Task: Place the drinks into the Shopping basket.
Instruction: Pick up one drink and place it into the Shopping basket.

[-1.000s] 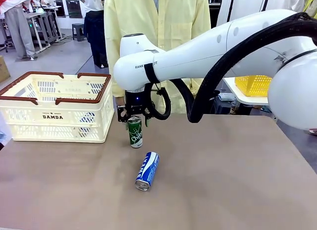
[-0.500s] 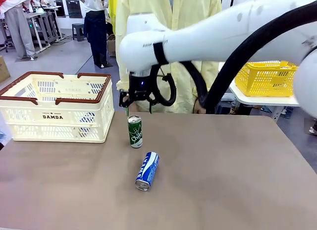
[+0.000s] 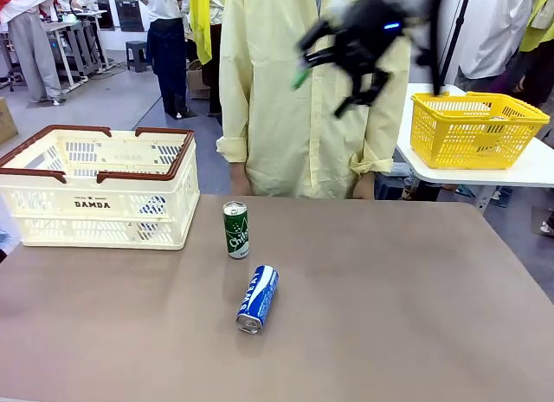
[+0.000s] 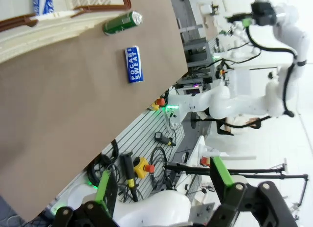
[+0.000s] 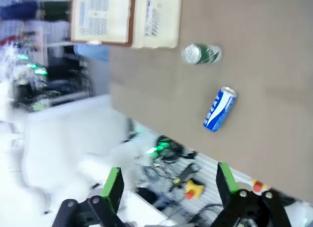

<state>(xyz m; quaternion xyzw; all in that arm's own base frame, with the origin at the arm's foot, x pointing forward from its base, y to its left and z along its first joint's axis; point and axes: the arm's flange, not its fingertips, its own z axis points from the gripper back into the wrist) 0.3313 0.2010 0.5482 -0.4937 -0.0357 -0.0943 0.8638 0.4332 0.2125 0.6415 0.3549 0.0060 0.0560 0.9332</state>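
- Green can (image 3: pixel 235 230): stood upright on the table (image 3: pixel 398 315), far of centre. It was just right of the basket (image 3: pixel 95 173) and apart from its wall. Its top was free, so a grip from above looked open.
- Blue can (image 3: pixel 257 299): lay on its side, nearer than the green can and apart from it. It would likely roll if nudged sideways.
- Basket: sat at the far left with its top open and both cans outside it. The rim seemed higher than the upright can, so a carry would need lift.
- Right gripper (image 3: pixel 346 47): was high over the far edge, blurred, in front of the person (image 3: pixel 286 116). Jaws were wide with nothing between them.
- Left gripper (image 4: pixel 161 192): was well above the near side. Jaws were wide and empty.
- Open room: bare table lay right of the cans. The yellow basket (image 3: pixel 476 129) was on a side table, well apart.
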